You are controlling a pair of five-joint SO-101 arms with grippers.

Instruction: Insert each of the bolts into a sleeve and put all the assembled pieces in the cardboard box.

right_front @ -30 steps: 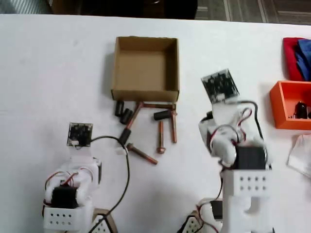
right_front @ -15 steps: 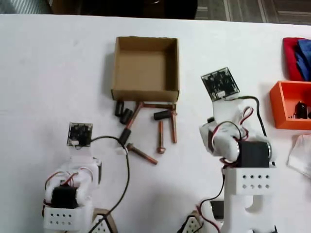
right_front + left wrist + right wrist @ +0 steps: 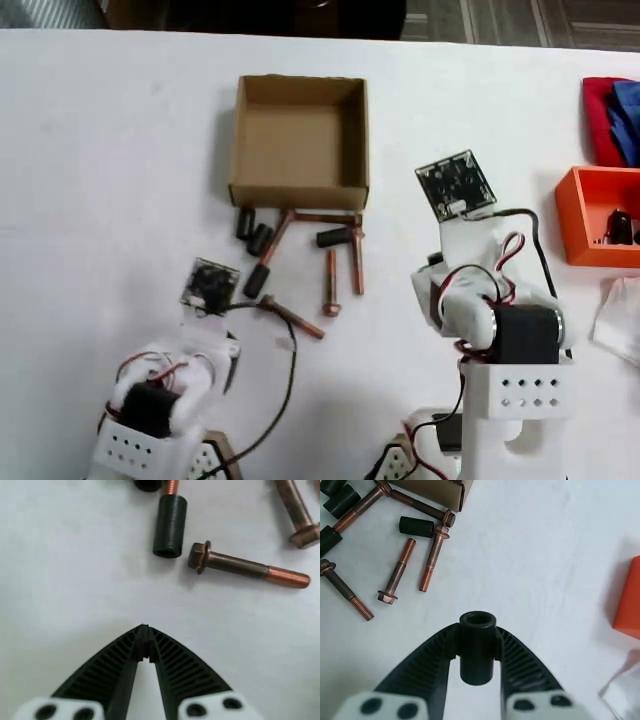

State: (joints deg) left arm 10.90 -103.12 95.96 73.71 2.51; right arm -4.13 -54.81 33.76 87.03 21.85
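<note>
Squarely, a sleeve (image 3: 477,655) sits clamped inside right gripper (image 3: 476,630).

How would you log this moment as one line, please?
left gripper: shut, empty, near bolt | right gripper: shut on sleeve | cardboard box: empty

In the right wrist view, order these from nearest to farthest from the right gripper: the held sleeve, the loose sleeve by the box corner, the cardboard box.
1. The held sleeve, in the right gripper.
2. The loose sleeve, lying on the table.
3. The cardboard box, just beyond that sleeve.
</note>
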